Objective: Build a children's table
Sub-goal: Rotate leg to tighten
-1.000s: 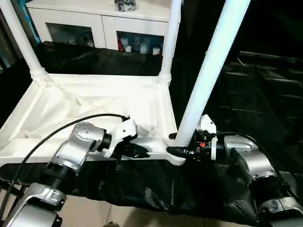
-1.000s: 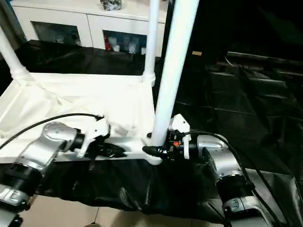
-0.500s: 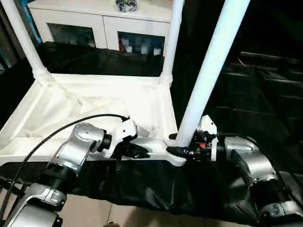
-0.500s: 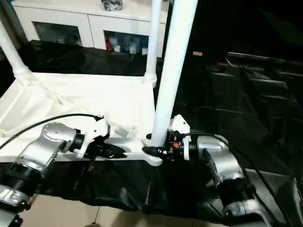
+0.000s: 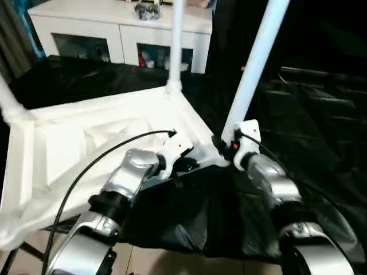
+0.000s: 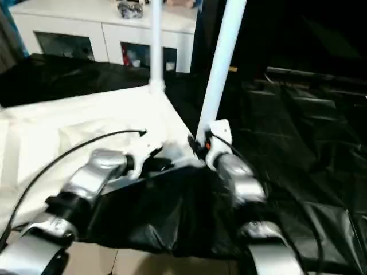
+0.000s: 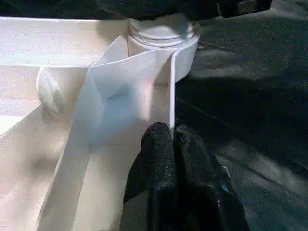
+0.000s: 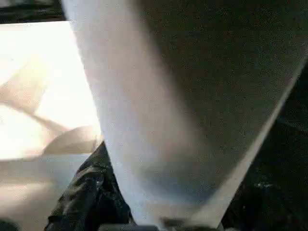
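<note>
Currently | children's table (image 5: 86, 137) upside down on black sheet (image 5: 189, 212) | left gripper (image 7: 172, 144) pinches near rim rib | right gripper (image 5: 225, 144) clamps near tube leg (image 5: 252, 69) above corner socket | advice: steady top, keep leg vertical, press straight down.

The upturned table top (image 5: 86, 137) is overlooked from the head; its corner socket (image 7: 162, 36) is viewed close from the left wrist.
</note>
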Tool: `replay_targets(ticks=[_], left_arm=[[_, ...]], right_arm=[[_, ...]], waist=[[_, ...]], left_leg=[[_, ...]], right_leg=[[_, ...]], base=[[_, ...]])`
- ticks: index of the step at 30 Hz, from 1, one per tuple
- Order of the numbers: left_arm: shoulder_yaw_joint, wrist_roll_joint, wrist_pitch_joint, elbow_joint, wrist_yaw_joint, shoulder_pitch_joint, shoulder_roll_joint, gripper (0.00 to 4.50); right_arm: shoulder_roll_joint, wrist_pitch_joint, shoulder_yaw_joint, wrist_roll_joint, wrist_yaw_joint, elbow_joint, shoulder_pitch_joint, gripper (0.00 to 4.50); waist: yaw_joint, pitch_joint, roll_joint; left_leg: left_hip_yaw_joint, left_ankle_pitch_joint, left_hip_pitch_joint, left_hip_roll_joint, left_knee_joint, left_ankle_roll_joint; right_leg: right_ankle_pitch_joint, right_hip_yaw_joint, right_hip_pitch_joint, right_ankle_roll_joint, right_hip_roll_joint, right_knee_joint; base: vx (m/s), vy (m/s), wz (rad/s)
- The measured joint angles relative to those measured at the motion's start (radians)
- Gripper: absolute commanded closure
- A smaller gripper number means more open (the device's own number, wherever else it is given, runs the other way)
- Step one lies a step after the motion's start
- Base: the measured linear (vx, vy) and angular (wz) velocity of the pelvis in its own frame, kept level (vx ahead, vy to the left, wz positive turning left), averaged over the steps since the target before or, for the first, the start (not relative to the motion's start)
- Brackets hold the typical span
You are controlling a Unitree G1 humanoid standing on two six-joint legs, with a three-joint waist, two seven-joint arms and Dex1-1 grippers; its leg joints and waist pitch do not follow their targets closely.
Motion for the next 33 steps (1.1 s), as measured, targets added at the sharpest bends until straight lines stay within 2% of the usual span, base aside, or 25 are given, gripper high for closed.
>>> replay_targets(ticks=[2,4,6,8,11,13,19,22,25,26,31,33], left_arm=[[0.0,0.006,-0.003,0.0,0.004,0.0,-0.001,4.5],[-0.001,0.008,-0.008,0.0,0.002,0.0,-0.001,4.5],[0.0,0.009,-0.01,0.0,0.0,0.0,-0.001,4.5],[0.0,0.009,-0.014,-0.002,-0.013,0.001,0.007,4.5],[0.001,-0.01,-0.023,-0.03,-0.066,0.017,0.036,4.5],[0.001,-0.028,-0.035,-0.062,-0.134,0.039,0.067,4.5],[0.0,-0.063,-0.058,-0.094,-0.264,0.059,0.13,4.5],[-0.01,-0.085,-0.086,-0.109,-0.344,0.072,0.175,4.5],[-0.023,-0.095,-0.1,-0.119,-0.405,0.074,0.213,4.5],[-0.027,-0.098,-0.101,-0.123,-0.424,0.075,0.225,4.5],[-0.032,-0.104,-0.103,-0.156,-0.491,0.09,0.261,4.5],[-0.036,-0.109,-0.105,-0.161,-0.508,0.092,0.273,4.5]], right_arm=[[0.004,-0.028,0.0,-0.012,-0.011,0.019,-0.004,1.84],[0.007,-0.035,0.0,-0.009,-0.01,0.031,-0.006,1.82],[0.008,-0.042,0.0,-0.006,-0.002,0.035,-0.007,1.52],[0.006,-0.045,-0.001,-0.004,0.021,0.035,-0.006,1.4],[-0.026,-0.061,0.006,0.006,0.169,0.006,0.019,1.2],[-0.074,-0.073,0.045,0.011,0.3,-0.04,0.057,0.94],[-0.159,-0.054,0.107,0.049,0.551,-0.146,0.121,0.94],[-0.231,-0.02,0.165,0.078,0.705,-0.222,0.149,0.94],[-0.255,0.001,0.191,0.086,0.807,-0.258,0.161,0.94],[-0.265,0.012,0.201,0.086,0.839,-0.267,0.161,1.17],[-0.282,0.056,0.224,0.091,0.925,-0.308,0.166,1.29],[-0.287,0.07,0.236,0.095,0.936,-0.329,0.171,1.58]], waist=[[0.0,0.0,0.0],[0.0,0.0,0.0],[0.0,0.0,0.0],[0.0,0.0,0.0],[-0.002,0.0,-0.001],[0.0,0.001,0.001],[0.001,0.004,0.006],[0.005,0.007,0.008],[0.012,0.011,0.012],[0.014,0.011,0.012],[0.024,0.012,0.011],[0.023,0.012,0.011]], left_leg=[[0.0,0.0,0.0,0.0,-0.001,0.0],[0.0,0.0,0.0,0.0,-0.001,0.0],[0.0,0.0,0.0,0.0,-0.001,0.0],[0.0,0.0,-0.001,0.0,-0.001,0.0],[0.0,-0.001,-0.002,0.0,-0.003,0.001],[0.0,-0.002,-0.002,0.0,-0.006,0.001],[0.0,-0.004,-0.005,0.001,-0.006,0.003],[0.0,-0.004,-0.005,0.001,-0.005,0.004],[0.0,-0.004,-0.006,0.001,-0.004,0.003],[0.0,-0.004,-0.006,0.001,-0.004,0.003],[0.0,-0.005,-0.007,0.001,-0.003,0.004],[0.0,-0.005,-0.008,0.001,-0.004,0.004]], right_leg=[[0.0,0.0,0.0,0.0,0.0,0.0],[0.0,0.0,0.0,0.0,0.0,0.0],[0.0,0.0,-0.001,0.0,0.0,0.0],[0.0,0.0,-0.001,0.0,0.0,-0.001],[0.001,0.0,-0.003,-0.002,0.0,-0.001],[0.0,-0.001,-0.004,-0.004,0.0,-0.001],[-0.003,-0.002,-0.005,-0.005,0.001,-0.001],[-0.003,-0.002,-0.005,-0.005,0.001,-0.001],[-0.003,-0.002,-0.005,-0.005,0.001,0.0],[-0.003,-0.002,-0.005,-0.005,0.001,0.0],[-0.003,-0.002,-0.005,-0.005,0.0,-0.001],[-0.003,-0.002,-0.006,-0.005,0.001,-0.001]], base=[[0.0,0.0,0.0],[0.0,0.0,0.0],[0.0,0.0,0.0],[0.0,0.0,0.0],[0.0,0.0,0.0],[0.0,0.0,0.0],[0.0,0.0,0.0],[0.0,0.0,0.0],[0.0,0.0,0.0],[0.0,0.0,0.0],[0.0,0.0,0.0],[0.0,0.0,0.0]])
